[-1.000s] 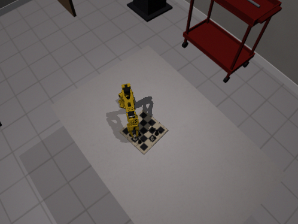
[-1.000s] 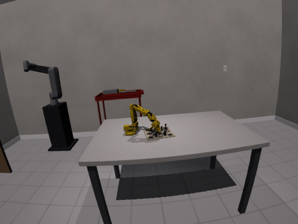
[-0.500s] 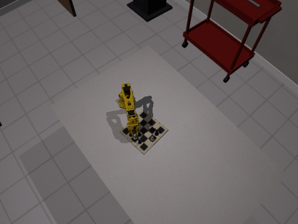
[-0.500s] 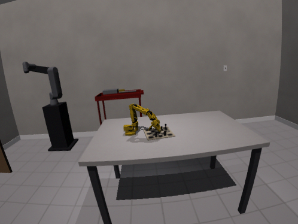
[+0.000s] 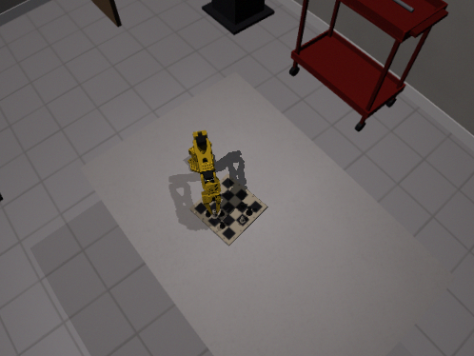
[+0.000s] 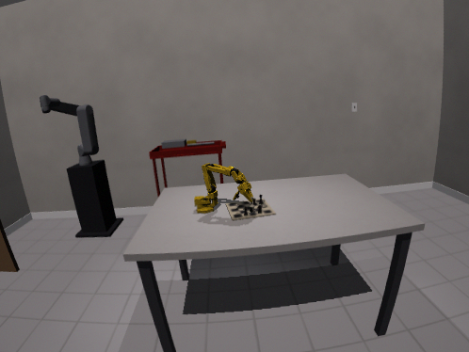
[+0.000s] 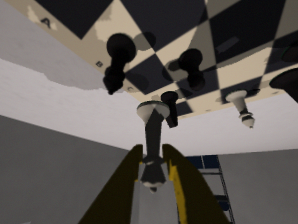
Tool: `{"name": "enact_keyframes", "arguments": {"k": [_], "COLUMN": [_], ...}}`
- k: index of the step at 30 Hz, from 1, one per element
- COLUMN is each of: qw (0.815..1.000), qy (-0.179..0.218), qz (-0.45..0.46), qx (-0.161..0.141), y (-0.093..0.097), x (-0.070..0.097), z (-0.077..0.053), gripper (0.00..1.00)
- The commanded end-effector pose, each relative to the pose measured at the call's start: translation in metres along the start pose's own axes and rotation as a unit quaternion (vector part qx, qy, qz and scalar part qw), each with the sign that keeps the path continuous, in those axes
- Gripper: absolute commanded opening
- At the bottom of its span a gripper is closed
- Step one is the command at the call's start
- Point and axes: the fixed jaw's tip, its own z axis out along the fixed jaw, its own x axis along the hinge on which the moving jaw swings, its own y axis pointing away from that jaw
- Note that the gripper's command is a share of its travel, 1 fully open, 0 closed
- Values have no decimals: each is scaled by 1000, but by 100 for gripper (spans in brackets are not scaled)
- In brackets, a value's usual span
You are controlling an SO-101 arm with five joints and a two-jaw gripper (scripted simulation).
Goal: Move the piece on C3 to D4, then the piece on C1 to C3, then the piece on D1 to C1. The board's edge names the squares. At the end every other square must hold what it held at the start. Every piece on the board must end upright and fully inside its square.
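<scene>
Gripper [image 5: 212,207] hung over the chessboard [image 5: 247,224], near its left edge, from the top; which moves were done was unreadable. Exterior: arm [image 6: 221,170] bent down over the board, pieces tiny. Wrist: jaws pinched narrow on a pale piece [image 7: 153,131], seemingly lifted off its square, so placing remained.

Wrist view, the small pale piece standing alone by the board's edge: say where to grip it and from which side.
Grip the small pale piece at its narrow neck, just under the head, coming down from above: it stands upright, its base flares wide, and no neighbour crowds it. The hand is shut on a second pale piece now.
</scene>
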Motion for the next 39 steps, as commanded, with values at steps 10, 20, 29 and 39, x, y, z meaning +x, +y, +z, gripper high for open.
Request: {"name": "enact_keyframes", "arguments": {"k": [10,20,29,39], "qw": [1000,1000,996,989], "qy": [13,13,11,10], "qz": [0,-2,-71,-124], "qx": [4,4,46,78], "y": [-3,-4,-41,-66], "x": [13,13,-8,-23], "z": [-18,-20,-32,-39], "gripper": [0,0,0,0]}}
